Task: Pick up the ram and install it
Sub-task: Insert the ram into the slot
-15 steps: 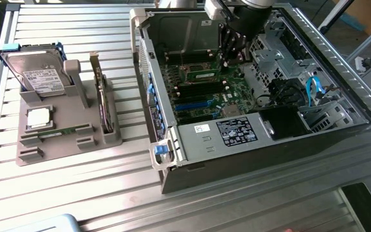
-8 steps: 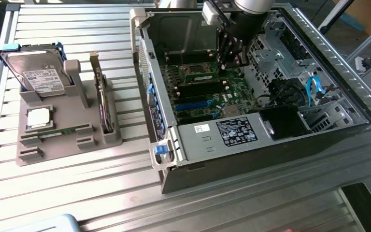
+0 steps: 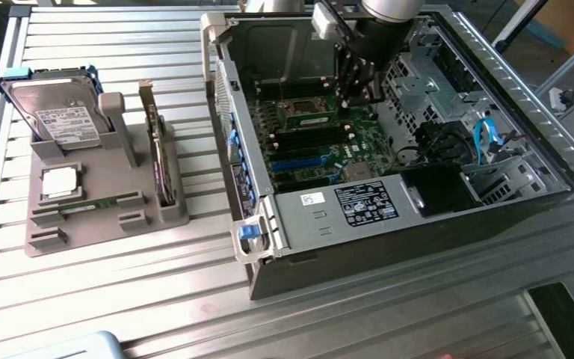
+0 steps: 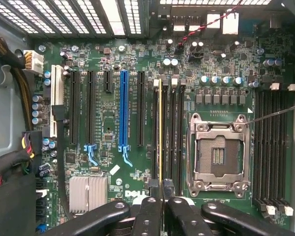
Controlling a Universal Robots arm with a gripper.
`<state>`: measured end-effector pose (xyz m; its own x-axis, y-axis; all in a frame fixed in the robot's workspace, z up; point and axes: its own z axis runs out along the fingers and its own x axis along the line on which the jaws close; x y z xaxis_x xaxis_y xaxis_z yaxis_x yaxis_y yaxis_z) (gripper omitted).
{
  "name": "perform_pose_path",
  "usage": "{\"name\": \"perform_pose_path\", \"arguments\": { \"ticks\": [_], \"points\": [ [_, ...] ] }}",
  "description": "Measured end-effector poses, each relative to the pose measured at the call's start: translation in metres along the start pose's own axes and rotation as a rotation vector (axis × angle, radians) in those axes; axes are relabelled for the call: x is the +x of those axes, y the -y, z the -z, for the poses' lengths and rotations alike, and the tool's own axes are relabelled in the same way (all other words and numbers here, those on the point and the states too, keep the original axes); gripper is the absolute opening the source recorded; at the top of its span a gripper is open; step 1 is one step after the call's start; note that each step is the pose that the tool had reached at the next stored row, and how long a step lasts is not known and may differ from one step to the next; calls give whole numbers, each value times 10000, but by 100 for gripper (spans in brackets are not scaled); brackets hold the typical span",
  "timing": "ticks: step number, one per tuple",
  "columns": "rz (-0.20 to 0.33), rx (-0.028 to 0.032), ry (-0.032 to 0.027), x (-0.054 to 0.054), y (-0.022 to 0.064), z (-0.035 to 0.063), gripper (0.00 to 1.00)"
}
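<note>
My gripper [image 3: 357, 91] reaches down inside the open computer case [image 3: 297, 262], over the green motherboard [image 3: 352, 142]. In the wrist view its black fingers [image 4: 148, 209] are shut on the ram [image 4: 160, 128]. The ram shows edge-on as a thin yellowish line. It stands upright in line with the black memory slots [image 4: 173, 132], between the expansion slots and the processor socket [image 4: 218, 152]. From here I cannot tell whether its lower edge sits in a slot or just above one.
On the exterior view's left, a grey holder [image 3: 42, 239] carries a silver hard drive [image 3: 63, 120], an upright expansion card [image 3: 155, 149] and a thin green strip [image 3: 102, 203]. Inside the case are a blue slot [image 4: 123, 113], a heatsink [image 4: 88, 192] and cable bundles [image 4: 9, 162].
</note>
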<state>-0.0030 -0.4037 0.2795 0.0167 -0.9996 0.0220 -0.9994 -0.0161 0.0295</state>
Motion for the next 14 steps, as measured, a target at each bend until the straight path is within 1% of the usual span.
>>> {"name": "perform_pose_path", "arguments": {
  "ticks": [7,10,14],
  "points": [
    [-181,-5,4,0,-6,-16,12],
    [-181,-4,5,0,-6,-17,12],
    [-182,-4,5,-1,-5,-56,12]
  ]
}}
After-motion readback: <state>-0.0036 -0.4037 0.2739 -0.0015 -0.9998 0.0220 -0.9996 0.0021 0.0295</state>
